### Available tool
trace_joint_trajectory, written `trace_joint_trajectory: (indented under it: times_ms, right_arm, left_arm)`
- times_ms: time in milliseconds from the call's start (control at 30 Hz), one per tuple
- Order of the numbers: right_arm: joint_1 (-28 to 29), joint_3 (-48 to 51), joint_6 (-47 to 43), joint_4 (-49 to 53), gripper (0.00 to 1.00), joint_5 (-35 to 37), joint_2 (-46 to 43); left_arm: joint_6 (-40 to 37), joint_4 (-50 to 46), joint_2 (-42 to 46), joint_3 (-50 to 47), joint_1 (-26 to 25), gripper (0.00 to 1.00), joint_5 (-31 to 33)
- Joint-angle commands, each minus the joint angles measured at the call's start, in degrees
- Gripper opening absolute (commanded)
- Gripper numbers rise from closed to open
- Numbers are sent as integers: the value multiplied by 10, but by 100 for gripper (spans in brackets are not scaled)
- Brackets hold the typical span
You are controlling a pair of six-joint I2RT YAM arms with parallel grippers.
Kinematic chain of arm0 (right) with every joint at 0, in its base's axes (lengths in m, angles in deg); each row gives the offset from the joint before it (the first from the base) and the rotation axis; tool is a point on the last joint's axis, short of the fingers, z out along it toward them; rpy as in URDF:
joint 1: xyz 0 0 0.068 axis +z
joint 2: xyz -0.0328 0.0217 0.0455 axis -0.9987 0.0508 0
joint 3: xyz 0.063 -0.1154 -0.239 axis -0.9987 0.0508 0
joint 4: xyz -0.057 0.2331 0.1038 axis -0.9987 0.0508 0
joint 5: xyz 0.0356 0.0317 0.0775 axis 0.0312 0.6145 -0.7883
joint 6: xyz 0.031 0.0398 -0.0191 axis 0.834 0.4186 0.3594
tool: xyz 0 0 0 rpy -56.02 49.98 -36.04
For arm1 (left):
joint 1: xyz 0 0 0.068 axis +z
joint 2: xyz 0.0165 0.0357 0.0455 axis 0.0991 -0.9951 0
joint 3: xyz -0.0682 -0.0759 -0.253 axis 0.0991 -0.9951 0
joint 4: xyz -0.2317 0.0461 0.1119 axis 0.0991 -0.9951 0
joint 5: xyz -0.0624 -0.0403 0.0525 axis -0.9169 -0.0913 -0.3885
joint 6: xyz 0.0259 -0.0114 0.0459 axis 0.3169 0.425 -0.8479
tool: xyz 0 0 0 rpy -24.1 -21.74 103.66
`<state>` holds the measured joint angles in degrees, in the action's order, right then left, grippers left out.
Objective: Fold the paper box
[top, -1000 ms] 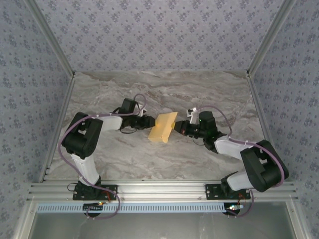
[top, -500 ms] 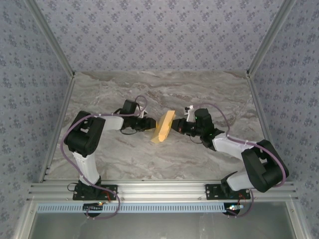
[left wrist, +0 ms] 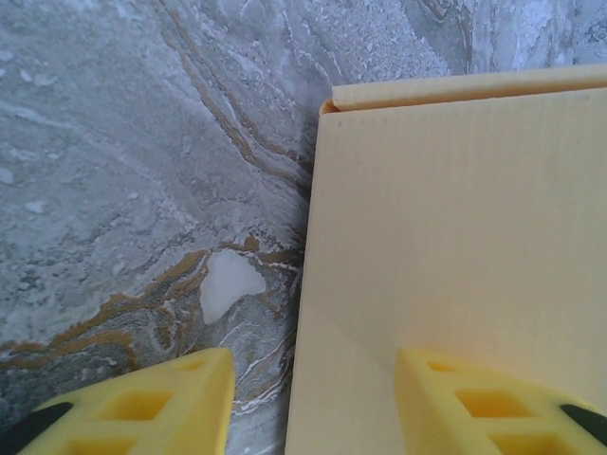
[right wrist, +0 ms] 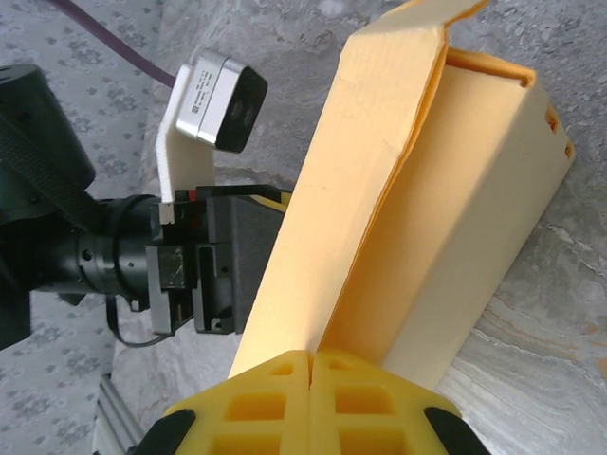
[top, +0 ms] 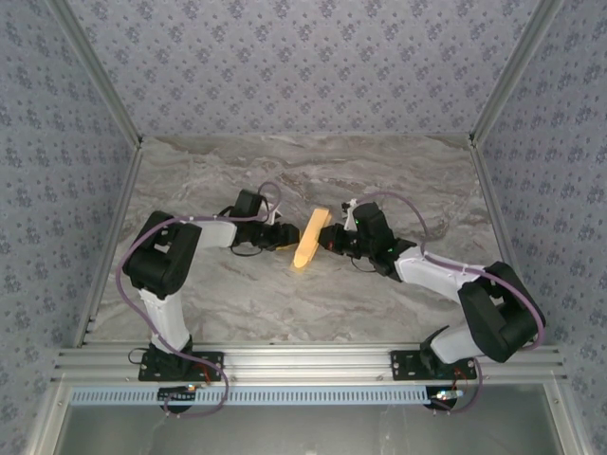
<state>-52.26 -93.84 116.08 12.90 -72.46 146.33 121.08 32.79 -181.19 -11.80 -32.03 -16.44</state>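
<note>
top view: the paper box (top: 308,239), which a second ago lay with a broad face up between the two arms, now stands turned on edge and reads as a narrow yellow strip near the middle of the table (top: 237,294). over the same second the left gripper (top: 285,237) has widened its jaws and sits just beside the box's left face.

left wrist view: the two yellow fingers (left wrist: 142,398) stand apart with nothing clamped between them. a flat panel of the box (left wrist: 455,237) faces the camera, its left edge lying in the gap.

right wrist view: the right gripper (right wrist: 311,358) is closed, its fingers pressed together where a long flap meets the body of the box (right wrist: 474,190), apparently pinching the thin card. the flap leans away from the body, with a wedge of space between them.

reading: support has probably passed to the right arm alone, freeing the left to press the loose flap shut. the fold is judged partly done.

pose: both arms reach inward with bent elbows, wrists tilted downward, grippers facing each other across the box.
</note>
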Motion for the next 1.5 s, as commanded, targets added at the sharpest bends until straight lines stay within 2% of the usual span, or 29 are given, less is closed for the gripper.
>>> trace_joint_trajectory:
  times_ms: [0, 133, 233, 333, 467, 600, 700, 900, 1033, 1267, 1467]
  right_arm:
    - [13, -16, -19, 63, 0, 67, 13]
    - [24, -26, -20, 74, 0, 88, 21]
    - [29, -33, -23, 79, 0, 98, 26]
    - [30, -34, -23, 80, 0, 101, 29]
    - [33, -40, -22, 81, 0, 104, 32]
    - [36, -44, -22, 83, 0, 107, 34]
    - [37, -46, -23, 83, 0, 108, 37]
    - [37, -52, -23, 87, 0, 106, 37]
    - [37, -54, -23, 88, 0, 105, 37]
    - [36, -55, -23, 88, 0, 105, 37]
    - [36, -51, -20, 82, 0, 106, 36]
  left_arm:
    - [-8, -28, 27, 9, 2, 52, 70]
    - [-18, -50, 75, -7, 8, 58, 145]
    - [-34, -57, 145, -45, 8, 62, 221]
    - [-44, -38, 244, -102, 1, 66, 243]
    - [-47, -45, 371, -161, -58, 72, 291]
    - [-47, -50, 427, -188, -146, 80, 352]
    - [-57, -50, 414, -182, -194, 84, 395]
    - [-85, -35, 354, -147, -254, 88, 465]
    - [-99, -25, 314, -132, -266, 88, 493]
    - [-121, 34, 268, -132, -280, 88, 485]
    - [-135, 69, 234, -129, -281, 80, 510]
